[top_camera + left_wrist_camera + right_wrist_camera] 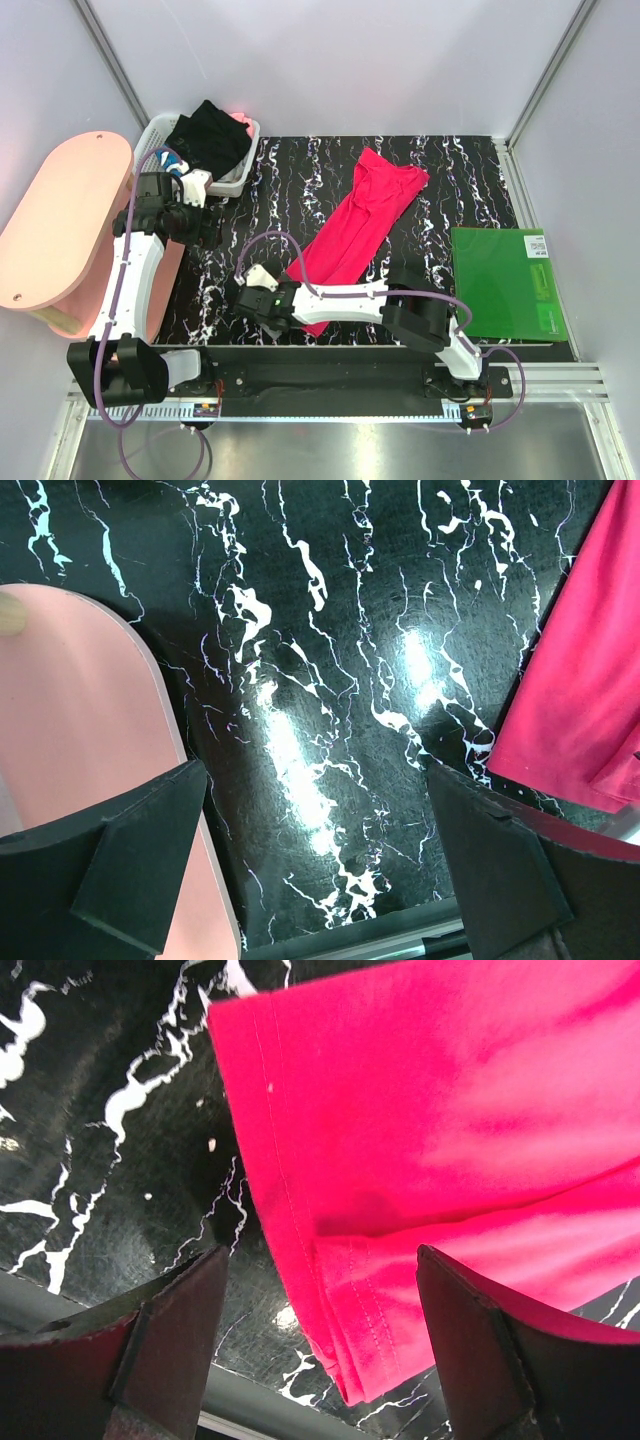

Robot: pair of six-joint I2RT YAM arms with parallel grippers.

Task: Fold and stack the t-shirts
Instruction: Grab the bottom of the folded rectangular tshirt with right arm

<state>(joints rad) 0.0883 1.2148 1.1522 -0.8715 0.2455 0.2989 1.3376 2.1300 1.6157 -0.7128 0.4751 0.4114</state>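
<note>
The pinkish-red t-shirt (355,225) lies folded lengthwise in a long diagonal strip on the black marbled table. Its near hem corner (400,1290) lies between the open jaws of my right gripper (320,1295), close above it and not touching. In the top view my right gripper (262,304) sits low near the table's front edge, at the shirt's near end. The black t-shirt (210,138) is heaped in the white basket (240,180) at the back left. My left gripper (203,228) is open and empty above bare table (315,790), with the red shirt's edge (580,700) to its right.
A large pink oval board (60,230) stands at the left, right beside my left gripper; it also shows in the left wrist view (80,730). A green mat (505,282) lies at the table's right. White walls enclose the table on three sides.
</note>
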